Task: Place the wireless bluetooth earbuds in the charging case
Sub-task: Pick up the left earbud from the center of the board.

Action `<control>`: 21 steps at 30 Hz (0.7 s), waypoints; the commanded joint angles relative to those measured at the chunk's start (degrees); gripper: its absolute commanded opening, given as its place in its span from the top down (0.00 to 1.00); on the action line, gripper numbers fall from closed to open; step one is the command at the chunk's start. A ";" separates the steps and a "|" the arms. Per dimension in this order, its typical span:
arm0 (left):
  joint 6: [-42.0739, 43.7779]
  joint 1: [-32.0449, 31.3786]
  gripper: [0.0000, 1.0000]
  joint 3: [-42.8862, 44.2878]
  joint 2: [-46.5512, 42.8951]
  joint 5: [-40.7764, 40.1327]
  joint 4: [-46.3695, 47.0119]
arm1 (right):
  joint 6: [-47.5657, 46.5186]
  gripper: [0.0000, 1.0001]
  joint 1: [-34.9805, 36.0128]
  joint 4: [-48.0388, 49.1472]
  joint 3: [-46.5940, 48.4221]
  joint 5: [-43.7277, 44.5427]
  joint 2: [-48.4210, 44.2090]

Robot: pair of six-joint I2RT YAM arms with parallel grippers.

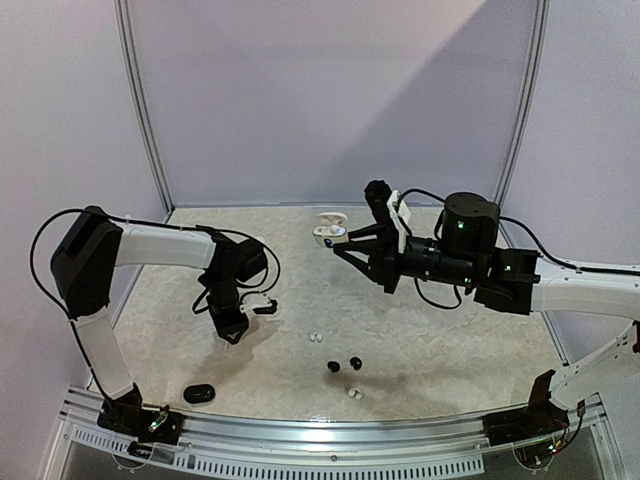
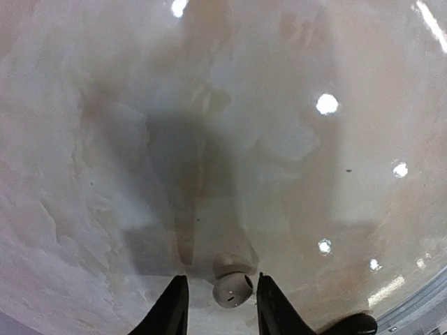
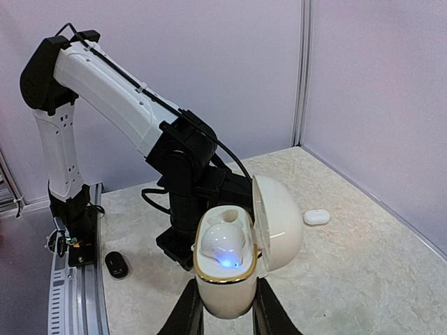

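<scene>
While clamping the open charging case [image 3: 223,279] in the right gripper [image 3: 227,319] at 12 o'clock, hangs low with the left gripper [image 2: 222,310] at 9 o'clock. Has those fingers apart around one white earbud [image 2: 232,288], not squeezing it yet. Looks like the pick-up step. Needs a soft squeeze next, a lift, then a carry to the case. Must mind the other earbuds [image 1: 355,362] at 6 o'clock, near the front edge [image 1: 330,420]. Has open table [image 1: 450,340] between the arms.
</scene>
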 commanded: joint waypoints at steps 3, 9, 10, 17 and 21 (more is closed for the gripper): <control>-1.48 -0.08 0.69 1.33 1.52 1.26 0.22 | 1.05 1.00 -0.29 -0.25 -0.67 1.02 -1.55; -1.67 -0.08 0.70 0.93 1.63 0.75 -0.62 | 1.14 1.00 -0.32 -0.75 -0.71 1.31 -1.90; -1.62 -0.08 0.70 0.93 1.63 0.84 -0.66 | 1.07 1.00 -0.30 -0.89 -0.72 1.32 -1.95; -1.73 -0.08 0.70 0.49 2.02 0.25 -0.70 | 1.21 1.00 -0.27 -1.27 -0.75 1.42 -2.07; -1.43 -0.08 0.66 0.11 1.60 0.01 -1.35 | 1.25 1.00 -0.28 -1.39 -0.90 1.58 -2.28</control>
